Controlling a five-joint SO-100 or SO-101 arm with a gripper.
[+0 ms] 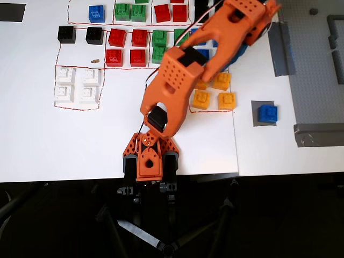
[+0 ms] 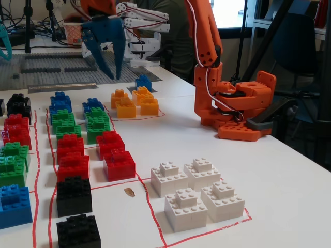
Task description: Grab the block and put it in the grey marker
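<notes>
The blue block point(image 1: 267, 114) sits on the small grey marker point(image 1: 257, 114) at the right of the overhead view. In the fixed view the block point(image 2: 143, 82) rests on the grey marker point(image 2: 134, 89) beyond the yellow bricks. My gripper point(image 2: 111, 76) has blue fingers pointing down. It is almost closed and empty, raised above the table, to the left of the block and apart from it. In the overhead view the orange arm point(image 1: 177, 80) covers most of the gripper.
Yellow bricks point(image 1: 215, 91) lie between the arm and the marker. Green, red, black and blue bricks point(image 2: 72, 139) and white bricks point(image 2: 196, 191) fill red-outlined areas. A grey baseplate point(image 1: 317, 64) and long grey tape strips point(image 1: 317, 134) lie on the right. The arm base point(image 2: 235, 103) stands at the table edge.
</notes>
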